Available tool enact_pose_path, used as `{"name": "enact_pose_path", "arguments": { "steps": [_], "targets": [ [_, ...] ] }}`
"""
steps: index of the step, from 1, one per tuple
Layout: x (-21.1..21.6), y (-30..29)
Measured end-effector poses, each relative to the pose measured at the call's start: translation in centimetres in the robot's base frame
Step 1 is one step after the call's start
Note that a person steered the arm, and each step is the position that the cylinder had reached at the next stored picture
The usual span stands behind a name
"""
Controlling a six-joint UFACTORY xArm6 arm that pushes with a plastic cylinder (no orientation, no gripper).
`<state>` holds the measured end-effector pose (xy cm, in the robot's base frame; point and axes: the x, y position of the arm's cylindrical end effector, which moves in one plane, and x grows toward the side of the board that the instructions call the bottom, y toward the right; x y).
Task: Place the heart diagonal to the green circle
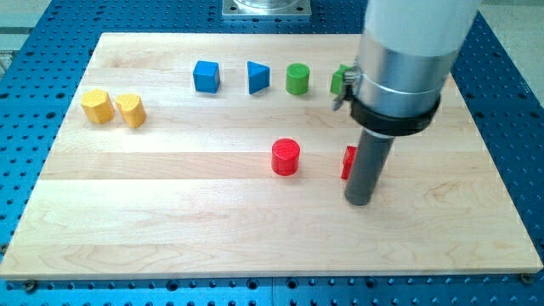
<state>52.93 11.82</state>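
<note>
My tip [359, 201] (bare rod, no jaws) sits by a half-hidden red block [348, 161], so I'd swing around and nudge the yellow wooden heart [131, 110] gently toward the green wooden cylinder [297, 79].

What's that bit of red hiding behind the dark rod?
A red block, only its left edge showing; the rod covers the rest, so its shape cannot be told. My tip rests on the board just below it, right of the red cylinder.

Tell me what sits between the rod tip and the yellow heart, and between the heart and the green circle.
The red circle lies close to the straight line from my tip to the yellow heart. Between the heart and the green circle, the blue cube and blue triangle stand near the direct line.
</note>
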Motion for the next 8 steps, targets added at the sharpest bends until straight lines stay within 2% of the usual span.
{"name": "enact_pose_path", "arguments": {
  "steps": [1,2,3,4,5,6,7,8],
  "targets": [
    [-0.6,0.4],
    [3.0,-2.8],
    [4.9,-14.4],
    [-1.0,-23.2],
    [-6.9,-20.3],
    [-13.3,-22.7],
    [-16.5,-27.4],
    [-17.7,-32.7]
  ]
}}
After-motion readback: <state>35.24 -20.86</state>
